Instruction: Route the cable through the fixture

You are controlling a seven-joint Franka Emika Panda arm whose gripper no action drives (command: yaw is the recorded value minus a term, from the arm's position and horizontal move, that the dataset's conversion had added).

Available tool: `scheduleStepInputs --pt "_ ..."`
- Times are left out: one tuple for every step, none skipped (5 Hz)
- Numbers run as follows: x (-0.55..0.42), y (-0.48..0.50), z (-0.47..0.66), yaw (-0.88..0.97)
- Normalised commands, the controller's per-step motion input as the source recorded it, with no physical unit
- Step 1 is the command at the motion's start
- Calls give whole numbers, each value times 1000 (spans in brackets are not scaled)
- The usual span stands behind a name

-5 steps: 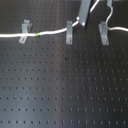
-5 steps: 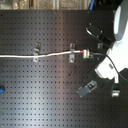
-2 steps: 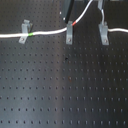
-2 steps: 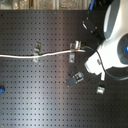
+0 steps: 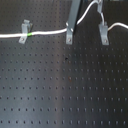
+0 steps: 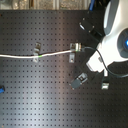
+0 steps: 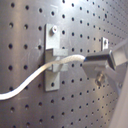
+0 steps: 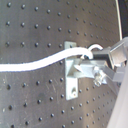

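The cable (image 5: 47, 33) is a thin white cord with a short green band (image 5: 31, 34). It runs from the first exterior view's left edge to the middle grey clip (image 5: 69, 36) of the fixture. My gripper (image 5: 70, 26) stands just above that clip, shut on the cable. In the first wrist view the cable (image 7: 30, 80) passes across the clip (image 7: 54, 62) up to my fingers (image 7: 102, 61). The second wrist view shows the cable (image 8: 40, 62) running into my gripper (image 8: 97, 62) beside the clip (image 8: 71, 80). The cable's far part (image 5: 117, 25) trails off right.
Two more grey clips stand on the black perforated board, one at the first exterior view's left (image 5: 23, 31) and one at its right (image 5: 103, 34). In the second exterior view the white arm (image 6: 112, 40) fills the right side, and a small blue object (image 6: 2, 90) lies at the left edge.
My gripper has moved to the first exterior view's left with the cable, from between the middle and right clips to the middle clip. The cable runs on past that clip.
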Motion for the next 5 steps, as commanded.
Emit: scheduleStepInputs --pt "-223 -46 444 -380" --pt "-220 150 351 -134" --pt "-251 191 271 -34" --pt "-28 335 45 60" --pt "27 38 215 0"
